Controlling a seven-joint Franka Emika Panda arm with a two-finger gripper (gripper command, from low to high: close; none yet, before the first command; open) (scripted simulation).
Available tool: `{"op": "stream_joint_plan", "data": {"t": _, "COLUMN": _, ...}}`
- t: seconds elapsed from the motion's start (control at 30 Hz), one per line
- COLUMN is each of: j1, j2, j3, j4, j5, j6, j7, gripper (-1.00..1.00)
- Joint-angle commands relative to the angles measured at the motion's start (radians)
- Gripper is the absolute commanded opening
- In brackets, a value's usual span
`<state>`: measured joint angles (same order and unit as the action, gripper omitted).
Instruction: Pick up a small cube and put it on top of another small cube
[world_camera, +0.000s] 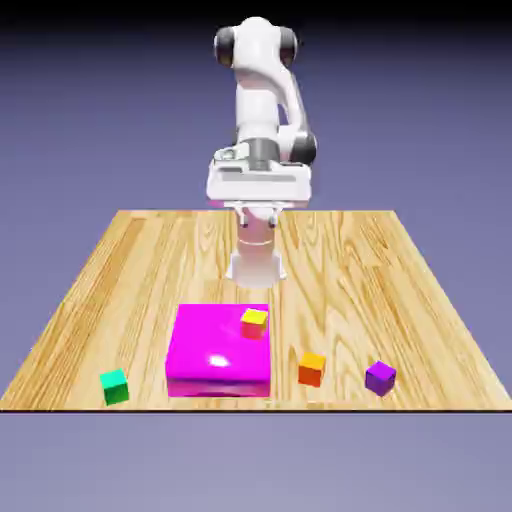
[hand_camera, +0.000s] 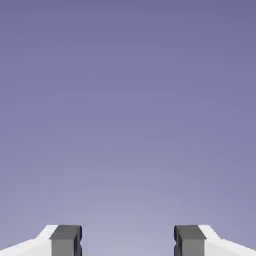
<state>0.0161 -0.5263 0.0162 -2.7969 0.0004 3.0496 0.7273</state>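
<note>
Several small cubes lie near the table's front edge in the exterior view: a green cube at the left, an orange cube and a purple cube at the right. A yellow cube with red sides rests on the back right corner of a large magenta block. My gripper hangs high above the table's far half, well away from every cube. In the hand view the gripper is open, its grey fingertips wide apart with only the blue-violet backdrop between them. No cube shows there.
The wooden table spreads out around the cubes. The large magenta block stands low in the front middle. The robot's white base rises at the table's far side, behind the hand.
</note>
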Motion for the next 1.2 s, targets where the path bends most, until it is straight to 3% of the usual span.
{"op": "stream_joint_plan", "data": {"t": 0.0, "j1": 0.003, "j2": 0.036, "j3": 0.013, "j4": 0.011, "j5": 0.000, "j6": 0.010, "j7": -0.011, "gripper": 0.00}}
{"op": "stream_joint_plan", "data": {"t": 0.83, "j1": 0.088, "j2": 0.942, "j3": 0.349, "j4": 0.283, "j5": 0.009, "j6": 0.272, "j7": -0.297, "gripper": 0.00}}
{"op": "stream_joint_plan", "data": {"t": 1.13, "j1": 0.209, "j2": 1.166, "j3": 0.246, "j4": 0.419, "j5": 0.029, "j6": 0.366, "j7": -0.325, "gripper": 0.00}}
{"op": "stream_joint_plan", "data": {"t": 1.17, "j1": 0.209, "j2": 1.166, "j3": 0.246, "j4": 0.419, "j5": 0.029, "j6": 0.366, "j7": -0.325, "gripper": -1.00}}
